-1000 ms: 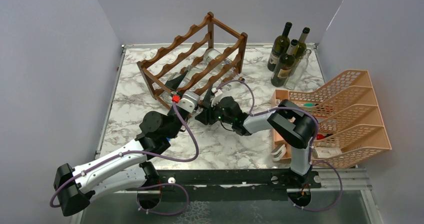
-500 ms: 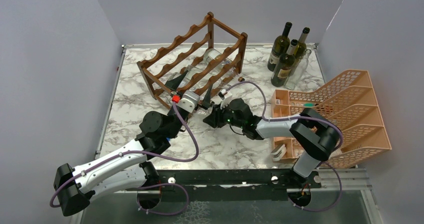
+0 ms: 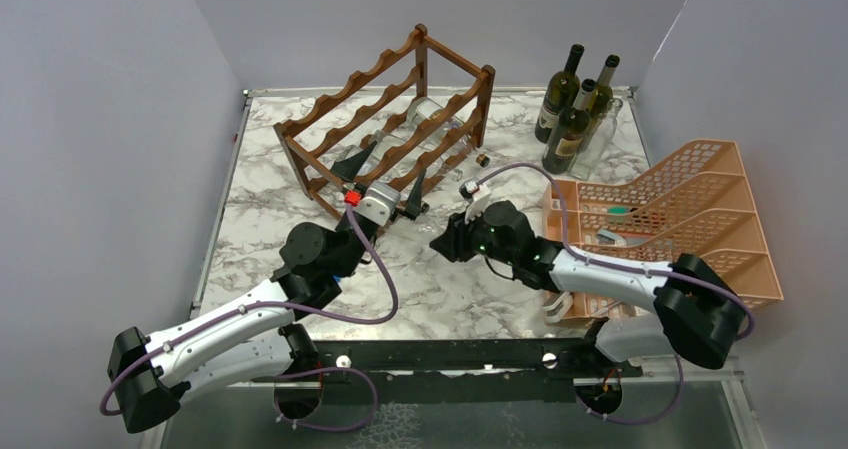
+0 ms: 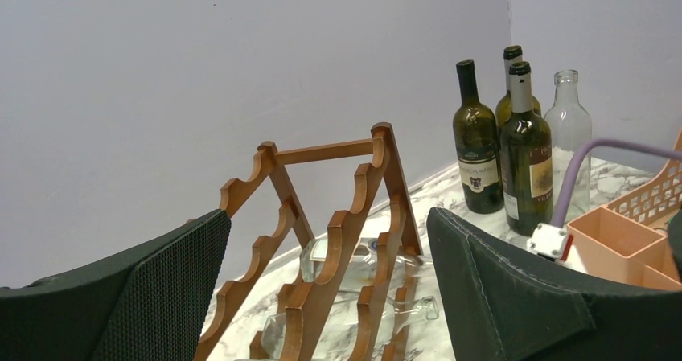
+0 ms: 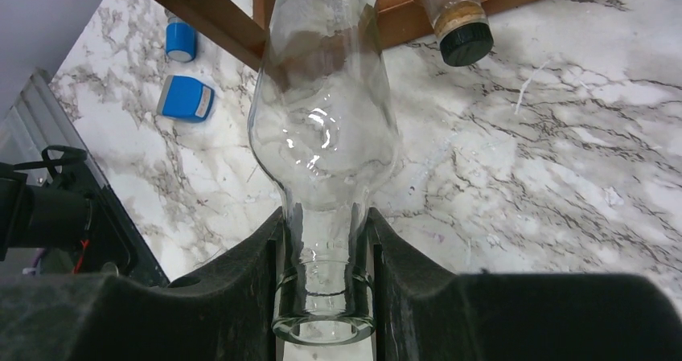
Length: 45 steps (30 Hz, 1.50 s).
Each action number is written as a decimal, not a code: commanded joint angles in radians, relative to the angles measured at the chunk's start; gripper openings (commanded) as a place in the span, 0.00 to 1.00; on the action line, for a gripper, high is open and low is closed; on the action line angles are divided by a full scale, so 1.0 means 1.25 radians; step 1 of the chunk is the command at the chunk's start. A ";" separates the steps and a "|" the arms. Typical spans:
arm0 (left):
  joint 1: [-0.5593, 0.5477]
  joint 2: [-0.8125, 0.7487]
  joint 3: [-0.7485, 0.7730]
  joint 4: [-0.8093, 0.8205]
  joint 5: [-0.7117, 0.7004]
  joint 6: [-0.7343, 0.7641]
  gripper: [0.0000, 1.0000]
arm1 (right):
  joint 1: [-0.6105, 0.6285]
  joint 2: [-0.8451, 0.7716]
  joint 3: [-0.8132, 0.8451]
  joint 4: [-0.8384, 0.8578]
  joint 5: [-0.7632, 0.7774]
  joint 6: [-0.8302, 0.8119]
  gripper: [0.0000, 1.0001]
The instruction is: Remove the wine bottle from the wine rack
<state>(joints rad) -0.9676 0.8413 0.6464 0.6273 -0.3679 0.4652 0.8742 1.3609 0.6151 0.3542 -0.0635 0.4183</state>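
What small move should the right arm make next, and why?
Probably draw the clear bottle straight back, away from the wine rack: the right gripper holds its neck, jaws shut, but its far end is inside the rack.

Left arm: the white-and-black jointed left arm (image 3: 225, 334) is folded, with its elbow pushed out to the near left and its forearm held high, running forward and to the right.
Left wrist: the silver-capped left wrist (image 3: 372, 205) is aimed forward and slightly upward.
Left gripper: the black two-finger left gripper (image 3: 385, 181) (image 4: 326, 216) is spread wide, with nothing held between its mesh-faced fingers (image 4: 161, 289).
Right arm: the white-and-black right arm (image 3: 610, 274) is bent, with its elbow at the far right and its forearm stretched leftward, low.
Right gripper: the black right gripper (image 3: 445, 244) (image 5: 326, 220) is clamped on the neck of a clear glass wine bottle (image 5: 326, 128), just beneath its mouth.
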 commanded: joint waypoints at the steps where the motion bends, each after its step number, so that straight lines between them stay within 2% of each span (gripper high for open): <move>1: 0.005 0.008 -0.014 0.018 0.030 -0.003 0.99 | 0.000 -0.091 0.009 -0.107 0.075 -0.029 0.01; 13: 0.005 0.023 -0.010 0.007 0.080 -0.011 0.99 | 0.000 -0.229 0.045 -0.380 0.114 -0.024 0.01; 18: 0.005 0.032 -0.010 0.003 0.104 -0.015 0.99 | 0.000 -0.246 0.109 -0.510 0.123 -0.025 0.01; 23: 0.003 0.044 -0.009 -0.010 0.151 -0.012 0.99 | 0.000 -0.276 0.132 -0.578 0.155 -0.038 0.01; 28: 0.002 0.053 -0.010 -0.030 0.304 -0.019 0.95 | 0.000 -0.273 0.232 -0.735 0.178 -0.028 0.01; 33: 0.001 0.063 -0.008 -0.079 0.598 -0.025 0.91 | 0.000 -0.291 0.292 -0.811 0.142 -0.045 0.01; 37: 0.001 0.065 -0.052 -0.104 0.767 0.047 0.98 | 0.000 -0.288 0.328 -0.868 0.122 -0.066 0.01; 45: -0.002 0.175 -0.054 -0.138 0.807 0.079 0.99 | 0.000 -0.311 0.355 -0.878 -0.006 -0.170 0.01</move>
<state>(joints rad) -0.9665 1.0100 0.5686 0.4889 0.5365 0.5339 0.8749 1.0042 0.9962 -0.7616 0.0528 0.2970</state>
